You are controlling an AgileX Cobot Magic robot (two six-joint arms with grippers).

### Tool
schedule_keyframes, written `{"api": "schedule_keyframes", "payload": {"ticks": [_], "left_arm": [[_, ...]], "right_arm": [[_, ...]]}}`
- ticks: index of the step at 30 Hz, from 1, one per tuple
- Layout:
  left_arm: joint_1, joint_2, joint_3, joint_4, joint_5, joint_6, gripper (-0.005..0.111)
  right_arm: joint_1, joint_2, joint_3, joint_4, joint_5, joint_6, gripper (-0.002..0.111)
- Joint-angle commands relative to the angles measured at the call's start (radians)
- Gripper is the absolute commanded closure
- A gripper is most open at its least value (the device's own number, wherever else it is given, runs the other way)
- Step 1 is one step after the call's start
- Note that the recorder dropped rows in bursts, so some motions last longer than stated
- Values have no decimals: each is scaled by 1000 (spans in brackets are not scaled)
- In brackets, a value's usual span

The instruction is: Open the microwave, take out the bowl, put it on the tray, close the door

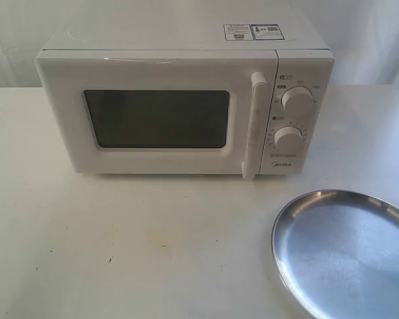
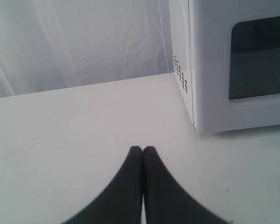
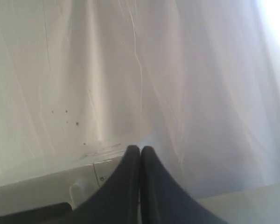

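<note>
The white microwave (image 1: 186,106) stands at the back of the table, its door (image 1: 156,116) shut, with the vertical bar handle (image 1: 255,123) beside the two knobs. The bowl is hidden from every view. At the front right lies the silver tray (image 1: 346,256), with nothing on it. Neither arm shows in the exterior view. My left gripper (image 2: 143,149) is shut with nothing in it, well above the table, with the microwave's vented side (image 2: 179,70) off to one side. My right gripper (image 3: 140,148) is shut too, held in front of the microwave and facing the white curtain.
The white table (image 1: 120,246) spreads in front of the microwave. A white curtain (image 3: 130,70) hangs behind the scene. The tray's right edge runs out of the exterior view.
</note>
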Motion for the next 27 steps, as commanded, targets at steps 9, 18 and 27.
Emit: {"api": "schedule_keyframes", "payload": {"ticks": [9, 18, 27], "left_arm": [[-1, -2, -3, -8, -5, 0, 107], [-1, -2, -3, -8, -5, 0, 107], [-1, -2, -3, -8, -5, 0, 107]], "right_arm": [[-8, 27, -146, -522, -715, 529, 108], [-8, 847, -493, -974, -769, 619, 108], [-11, 1287, -493, -1071, -861, 356, 108]]}}
